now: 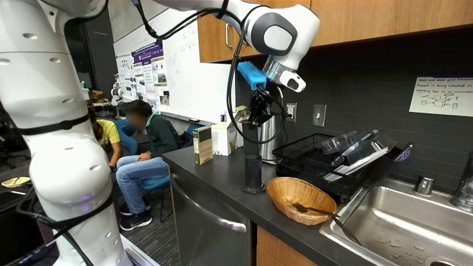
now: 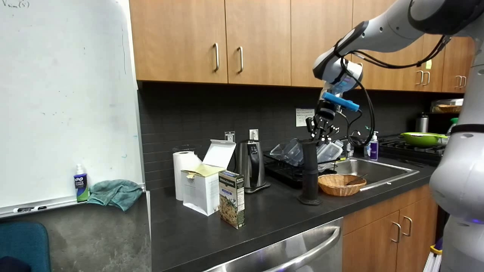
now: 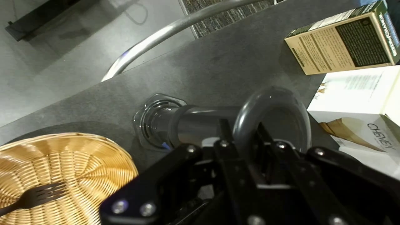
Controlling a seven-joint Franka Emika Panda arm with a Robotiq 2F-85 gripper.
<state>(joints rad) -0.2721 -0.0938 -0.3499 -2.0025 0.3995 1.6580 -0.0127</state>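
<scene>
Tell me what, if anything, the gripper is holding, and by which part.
The gripper holds the dark cylinder by its top rim, which passes between the fingers in the wrist view.

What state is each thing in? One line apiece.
Dark tube: upright
Gripper: straddling the tube's rim, seemingly closed on it
Basket: open side up
Fork: tines inside the basket
White box: lid open
Printed box: upright, looks closed
Kettle: upright; can't tell if it's on
Paper roll: upright
Dish rack: loaded
Sink: wet drops inside
Dishwasher: shut
Cabinets: doors shut
Cloth: crumpled
</scene>
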